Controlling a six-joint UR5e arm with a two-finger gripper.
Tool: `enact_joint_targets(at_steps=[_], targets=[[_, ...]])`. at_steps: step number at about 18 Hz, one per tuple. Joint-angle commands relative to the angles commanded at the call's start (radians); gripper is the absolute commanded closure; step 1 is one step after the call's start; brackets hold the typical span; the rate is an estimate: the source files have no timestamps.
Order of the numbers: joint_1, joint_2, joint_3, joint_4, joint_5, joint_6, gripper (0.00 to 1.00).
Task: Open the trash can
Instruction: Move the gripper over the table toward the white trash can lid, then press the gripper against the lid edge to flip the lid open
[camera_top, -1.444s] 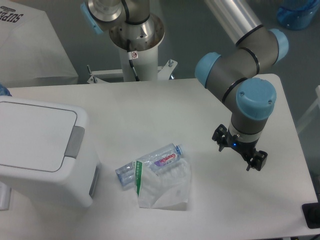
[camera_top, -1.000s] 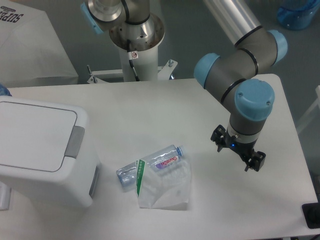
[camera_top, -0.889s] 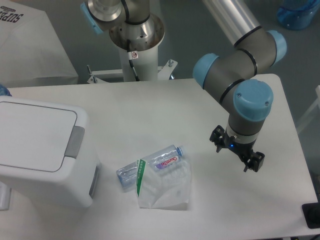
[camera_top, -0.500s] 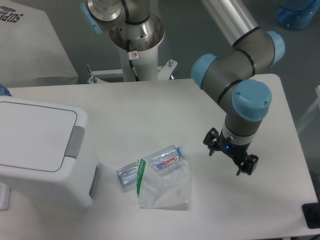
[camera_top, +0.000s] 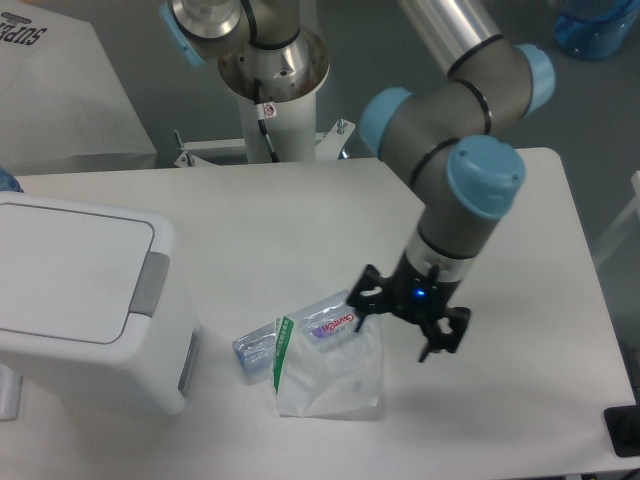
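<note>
The trash can (camera_top: 85, 300) is a large white boxy bin at the left edge of the table, its flat lid down and a grey tab (camera_top: 151, 285) on the right rim. My gripper (camera_top: 410, 322) hangs open over the table's middle, well to the right of the can, with nothing between its fingers. Its left finger is well above the bottle in the bag.
A clear plastic bag (camera_top: 325, 368) with a bottle lies on the table between the can and my gripper. The arm's base pedestal (camera_top: 270, 80) stands behind the table. A dark object (camera_top: 622, 430) sits at the front right corner.
My gripper has moved left and slightly up, from the right part of the table toward the bag. The trash can's lid has stayed down and the bag has not moved.
</note>
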Motion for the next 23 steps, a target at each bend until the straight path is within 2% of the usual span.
enact_joint_targets(at_steps=[2,5,7,13,17,23], targets=[[-0.031,0.026,0.0,0.002,-0.023,-0.052,0.0],[-0.035,0.074,0.003,0.003,-0.119,-0.098,0.0],[-0.048,0.101,0.002,0.012,-0.146,-0.117,0.0],[-0.112,0.126,0.002,0.026,-0.146,-0.155,0.0],[-0.14,0.126,0.0,0.096,-0.143,-0.239,0.0],[-0.155,0.135,-0.043,0.104,-0.132,-0.253,0.0]])
